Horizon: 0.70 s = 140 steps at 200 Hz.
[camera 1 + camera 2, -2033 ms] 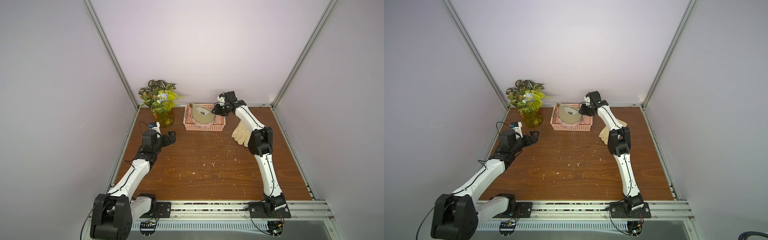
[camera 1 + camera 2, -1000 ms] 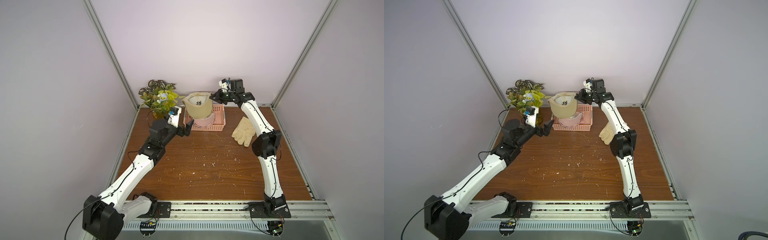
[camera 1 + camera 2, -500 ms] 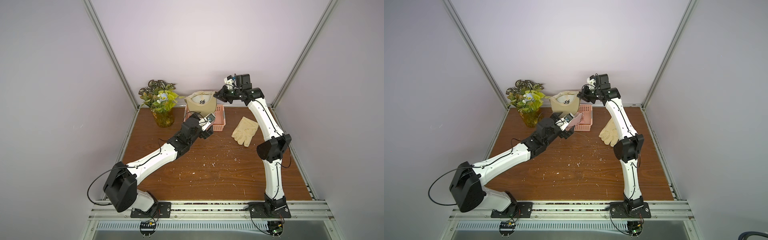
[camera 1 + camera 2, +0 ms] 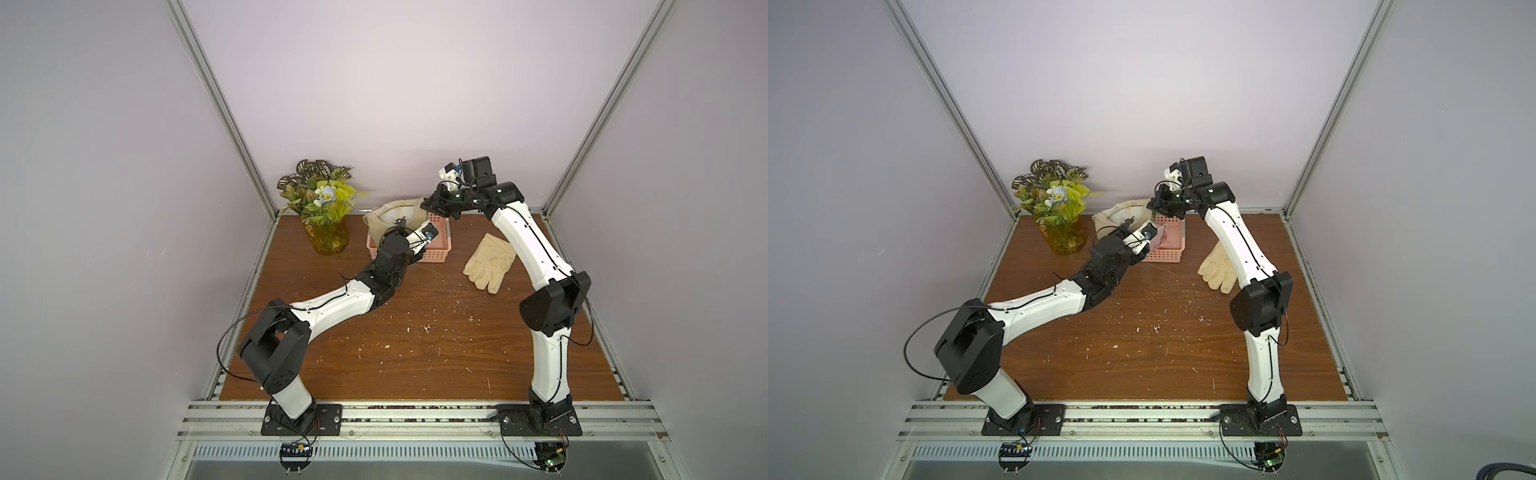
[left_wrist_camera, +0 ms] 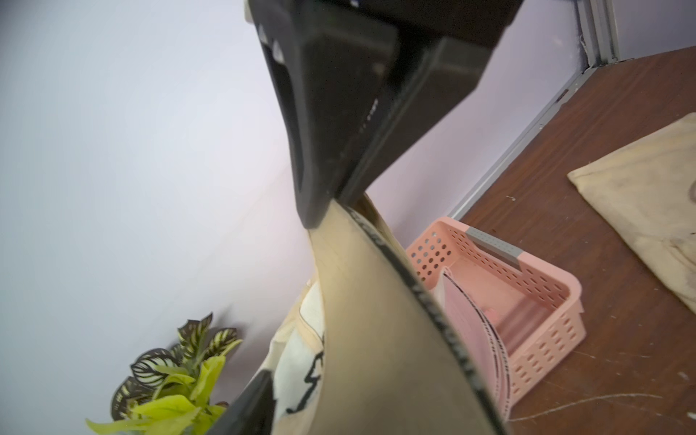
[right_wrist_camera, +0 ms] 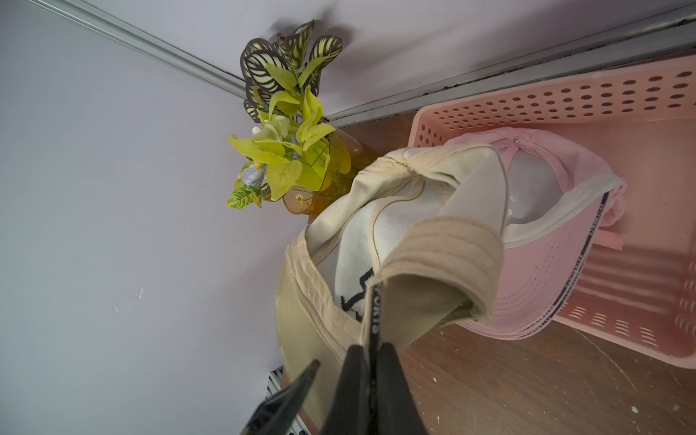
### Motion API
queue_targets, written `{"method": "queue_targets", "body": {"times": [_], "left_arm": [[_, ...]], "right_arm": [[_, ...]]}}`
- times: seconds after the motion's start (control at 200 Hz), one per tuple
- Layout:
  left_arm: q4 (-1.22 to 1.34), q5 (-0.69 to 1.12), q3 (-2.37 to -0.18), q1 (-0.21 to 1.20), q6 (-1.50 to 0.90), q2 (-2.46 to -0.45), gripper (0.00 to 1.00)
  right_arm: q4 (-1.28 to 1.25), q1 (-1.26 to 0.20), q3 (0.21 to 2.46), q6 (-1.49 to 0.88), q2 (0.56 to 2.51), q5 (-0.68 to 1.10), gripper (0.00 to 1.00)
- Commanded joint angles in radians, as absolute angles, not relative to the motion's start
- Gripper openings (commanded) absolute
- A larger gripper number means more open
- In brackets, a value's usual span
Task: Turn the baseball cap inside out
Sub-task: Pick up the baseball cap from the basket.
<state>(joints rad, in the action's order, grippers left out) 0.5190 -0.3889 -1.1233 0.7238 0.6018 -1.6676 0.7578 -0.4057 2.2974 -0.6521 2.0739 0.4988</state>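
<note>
Both claws at beige cap (image 4: 395, 214)

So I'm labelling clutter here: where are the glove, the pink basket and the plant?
glove (image 4: 490, 262), top view, its palm.
basket (image 4: 436, 254), top view, its front wall.
plant (image 4: 322, 199), top view, its green leaves.

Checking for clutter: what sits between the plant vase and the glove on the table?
In both top views, the pink basket sits between the plant vase and the glove.
</note>
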Motion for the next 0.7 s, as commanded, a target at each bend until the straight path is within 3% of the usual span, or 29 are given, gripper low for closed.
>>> {"method": "queue_targets", "body": {"times": [0.0,0.075,0.145,0.205,0.285,0.42,0.515,0.596,0.696], "left_arm": [[0.594,-0.422,-1.163,0.725,0.584,-1.658,0.31],[0.582,-0.396,-1.145,0.726,0.554,-1.624,0.15],[0.528,-0.358,-1.145,0.727,0.500,-1.579,0.00],[0.476,-0.315,-1.148,0.728,0.444,-1.536,0.00],[0.401,-0.249,-1.159,0.729,0.354,-1.479,0.00],[0.234,-0.153,-1.211,0.728,0.171,-1.422,0.00],[0.084,-0.095,-1.277,0.728,0.014,-1.416,0.00],[-0.021,-0.064,-1.323,0.729,-0.130,-1.425,0.00],[-0.067,0.015,-1.318,0.725,-0.301,-1.425,0.00]], "right_arm": [[0.724,-0.410,2.237,-0.619,1.962,0.503,0.01],[0.695,-0.410,2.181,-0.600,1.916,0.472,0.07],[0.643,-0.410,2.116,-0.581,1.861,0.435,0.24],[0.576,-0.410,2.043,-0.549,1.803,0.395,0.28],[0.469,-0.410,1.924,-0.496,1.707,0.325,0.42],[0.205,-0.408,1.630,-0.424,1.490,0.203,0.52],[0.066,-0.408,1.454,-0.354,1.343,0.123,0.67],[0.036,-0.408,1.365,-0.270,1.258,0.129,0.76],[0.094,-0.408,1.335,-0.199,1.214,0.228,0.78]]}}
